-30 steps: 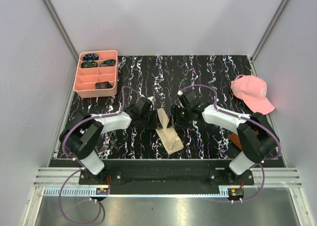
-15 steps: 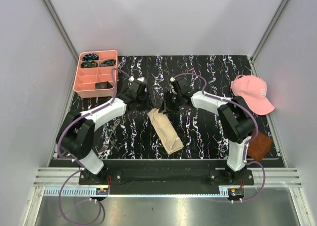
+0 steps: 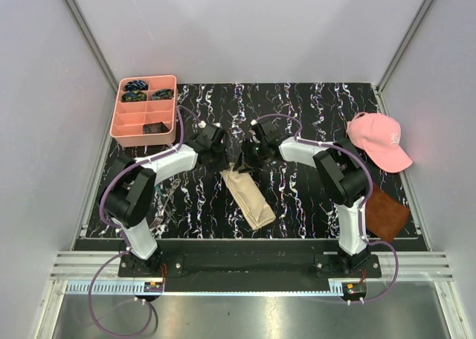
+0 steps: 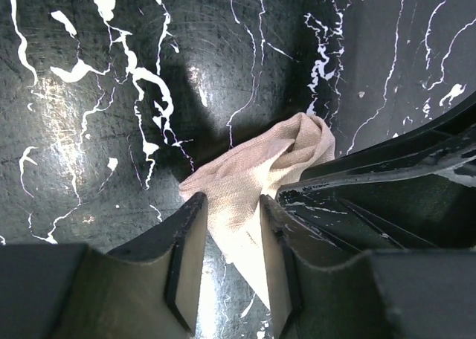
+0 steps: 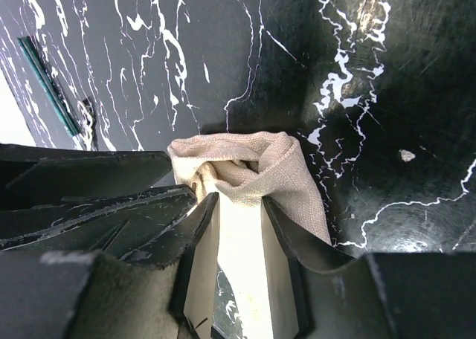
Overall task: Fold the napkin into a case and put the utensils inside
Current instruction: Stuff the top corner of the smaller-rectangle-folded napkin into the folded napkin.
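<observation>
The napkin [image 3: 249,198] is a narrow beige-tan folded strip lying slantwise at the table's middle. Both grippers meet at its far end. My left gripper [image 3: 223,160] is part open around the far left corner; in the left wrist view the cloth [image 4: 245,168] fills the gap at my gripper [image 4: 230,201]. My right gripper [image 3: 248,160] is part open at the bunched far right corner [image 5: 245,160], just above the table. The slim silvery utensils [image 3: 168,196] lie at the left, partly under my left arm.
A pink compartment tray [image 3: 126,127] with small dark blue-green items stands at the back left. A pink cap [image 3: 379,138] lies at the right edge. A dark brown square [image 3: 388,212] lies at the front right beside the right arm.
Both grippers moved away from the bases with the napkin's raised end, stretching it out low and flat. The right arm swung off the brown square, which now shows fully.
</observation>
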Motion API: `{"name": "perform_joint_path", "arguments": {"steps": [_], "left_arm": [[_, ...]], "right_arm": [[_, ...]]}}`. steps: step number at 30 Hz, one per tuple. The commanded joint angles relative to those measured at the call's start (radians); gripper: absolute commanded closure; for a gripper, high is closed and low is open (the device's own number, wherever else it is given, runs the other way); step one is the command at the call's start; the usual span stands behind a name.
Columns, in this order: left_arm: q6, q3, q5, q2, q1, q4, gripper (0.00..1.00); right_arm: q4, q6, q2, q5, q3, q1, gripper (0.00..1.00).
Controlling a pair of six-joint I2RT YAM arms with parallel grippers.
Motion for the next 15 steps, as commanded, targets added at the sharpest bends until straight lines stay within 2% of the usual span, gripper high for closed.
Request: {"name": "perform_joint_path", "arguments": {"steps": [1,5,7,10,15], "left_arm": [[0.007,0.015,-0.019,-0.012,-0.001,0.043,0.64],[0.008,0.002,-0.012,-0.031,-0.001,0.056,0.64],[0.008,0.01,-0.014,-0.013,-0.001,0.051,0.67],[0.005,0.016,-0.008,0.02,-0.002,0.05,0.76],[-0.007,0.002,-0.008,0.0,-0.001,0.076,0.93]], "right_arm": [[0.035,0.008,0.013,-0.012,0.036,0.013,0.62],[0.035,0.005,0.005,0.001,0.026,0.013,0.64],[0.033,-0.001,0.007,0.001,0.031,0.013,0.7],[0.027,-0.001,0.007,-0.004,0.04,0.016,0.76],[0.027,-0.009,0.024,-0.022,0.059,0.021,0.91]]}}
